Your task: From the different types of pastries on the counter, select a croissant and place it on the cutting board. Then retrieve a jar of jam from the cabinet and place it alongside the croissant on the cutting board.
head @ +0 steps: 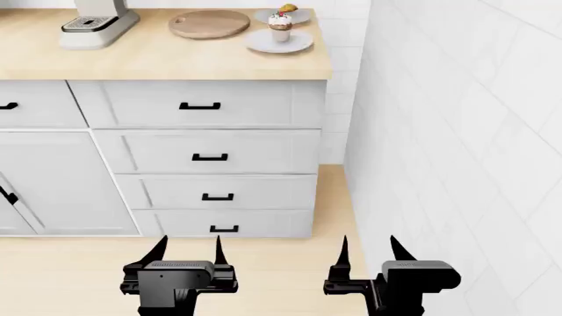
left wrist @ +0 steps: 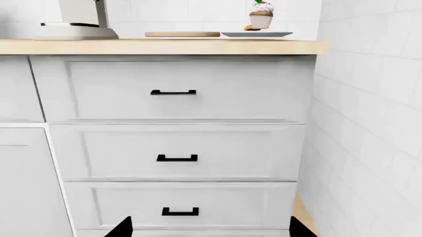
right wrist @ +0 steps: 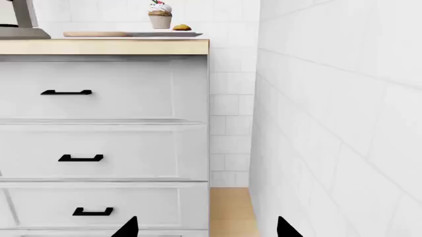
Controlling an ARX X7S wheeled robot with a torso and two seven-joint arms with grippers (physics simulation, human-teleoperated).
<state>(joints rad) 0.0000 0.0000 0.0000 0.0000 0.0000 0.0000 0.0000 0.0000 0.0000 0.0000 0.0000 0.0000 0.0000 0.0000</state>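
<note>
1. The robot stands on the floor facing the drawers (head: 202,125), with both arms held low in front of it and well short of the counter (head: 158,62).
2. The left gripper (head: 187,253) has its two fingers apart and holds nothing; the right gripper (head: 367,251) is likewise spread and empty.
3. The croissant (head: 287,8) lies on a grey plate (head: 303,17) at the far right corner of the counter, close to the back wall.
4. Just in front of it, the cupcake (head: 280,26) stands on a second plate (head: 263,45), partly between the robot and the croissant.
5. The cutting board (head: 209,24) lies just to the left of both plates, near the back edge, with nothing on it.
6. A coffee machine (head: 97,18) stands further left along the counter.
7. The croissant lies ahead of and well above both grippers, well apart from either, falling between the two arms.
8. Its long axis is too small to tell from here.
9. The side wall (head: 457,131) runs close along the right arm, which may crowd a reach from that side.
10. No jar and no cabinet above the counter are in view.
</note>
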